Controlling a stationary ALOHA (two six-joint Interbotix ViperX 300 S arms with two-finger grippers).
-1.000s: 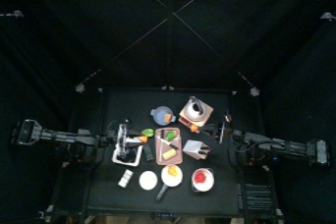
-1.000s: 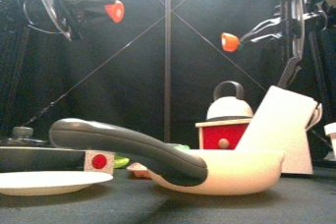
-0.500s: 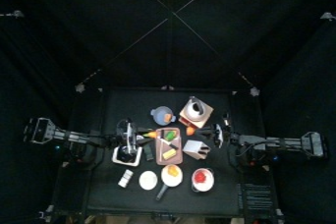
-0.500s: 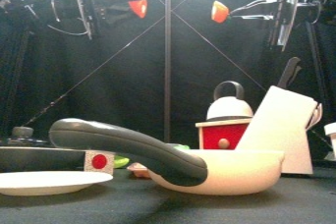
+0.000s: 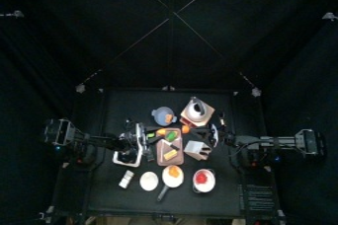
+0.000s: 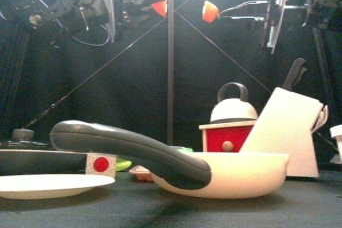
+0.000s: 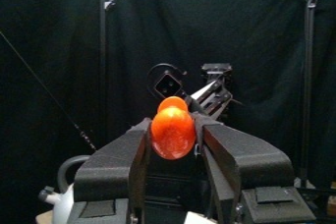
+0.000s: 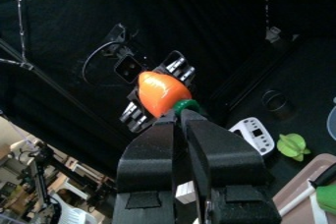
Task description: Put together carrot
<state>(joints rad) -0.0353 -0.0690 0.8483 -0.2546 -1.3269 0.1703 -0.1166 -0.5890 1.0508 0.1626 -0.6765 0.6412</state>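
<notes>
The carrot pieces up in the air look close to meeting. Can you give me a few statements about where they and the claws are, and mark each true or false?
1. Each claw holds one carrot piece. True: the left claw grips one carrot chunk and the right claw grips the other carrot chunk.
2. The two chunks are already joined. False: the front view shows a gap between them.
3. Both chunks are held high above the table. True.
4. One chunk lies on the wooden board. False: both are in the claws.
5. The right claw's chunk has a green bit at its base. True.
</notes>
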